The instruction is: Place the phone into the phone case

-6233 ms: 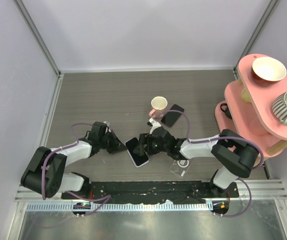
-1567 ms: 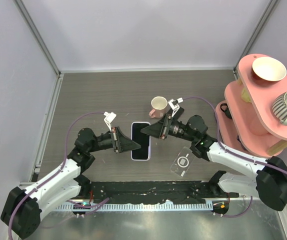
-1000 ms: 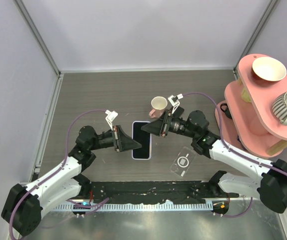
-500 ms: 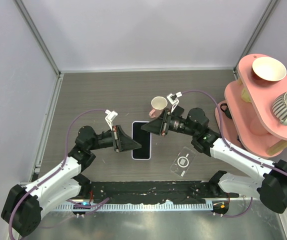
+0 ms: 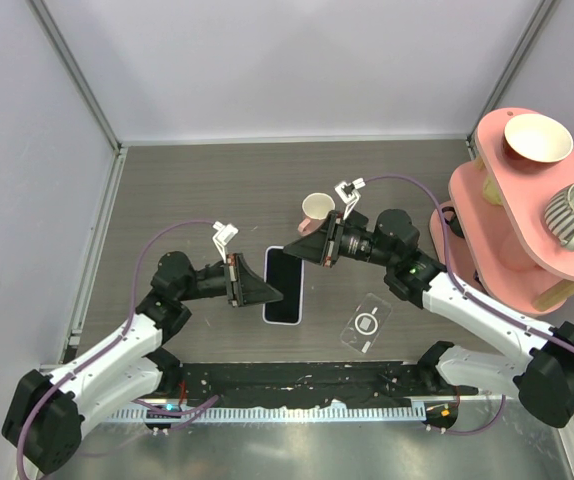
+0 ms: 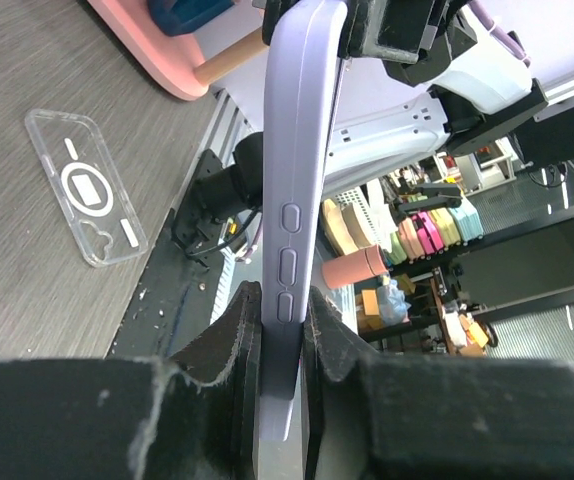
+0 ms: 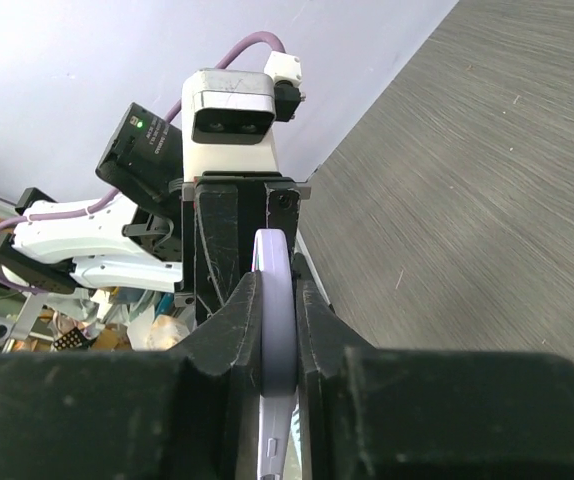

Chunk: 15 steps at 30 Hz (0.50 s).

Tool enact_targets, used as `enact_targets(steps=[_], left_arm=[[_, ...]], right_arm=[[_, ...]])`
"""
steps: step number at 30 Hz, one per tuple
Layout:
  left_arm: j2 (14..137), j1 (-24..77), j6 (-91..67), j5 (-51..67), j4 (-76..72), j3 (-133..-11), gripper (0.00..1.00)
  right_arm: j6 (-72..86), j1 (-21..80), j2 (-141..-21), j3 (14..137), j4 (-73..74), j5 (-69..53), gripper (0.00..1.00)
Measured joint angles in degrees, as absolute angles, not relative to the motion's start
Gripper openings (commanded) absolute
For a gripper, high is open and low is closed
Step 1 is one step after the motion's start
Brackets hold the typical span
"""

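Cup [image 5: 317, 208] behind the phone [image 5: 285, 300] — phone case [image 5: 365, 323] to its right.

left arm [image 5: 117, 350]: up from its base at bottom left, elbow bent, forearm pointing right toward centre
left gripper [image 5: 273, 291]: jaws narrow, clamped across the phone [image 5: 285, 292] at its left edge
right arm [image 5: 477, 312]: up from its base at bottom right, long reach left, wrist level
right gripper [image 5: 303, 252]: jaws pinched on the phone's far end
grippers: face each other, tips near, not touching
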<state>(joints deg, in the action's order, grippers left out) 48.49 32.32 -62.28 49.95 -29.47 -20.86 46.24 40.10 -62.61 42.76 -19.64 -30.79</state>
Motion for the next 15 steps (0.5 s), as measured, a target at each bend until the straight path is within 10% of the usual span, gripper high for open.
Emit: enact_targets(steps=[3, 8, 15], left_arm=[[48.18, 32.32, -62.43, 49.98, -29.32, -20.86, 0.00], [48.16, 32.40, -62.17, 49.43, -28.69, -20.93, 0.00], [47.83, 32.67, -62.41, 46.68, -25.08, -21.02, 0.00]], right_arm=[[46.06, 40.03, -62.59, 42.78, -19.99, -31.20, 0.11], [44.66, 40.01, -62.50, 43.51, -17.65, -30.72, 0.56], [44.14, 39.51, -62.22, 44.77, -15.11, -30.46, 0.61]])
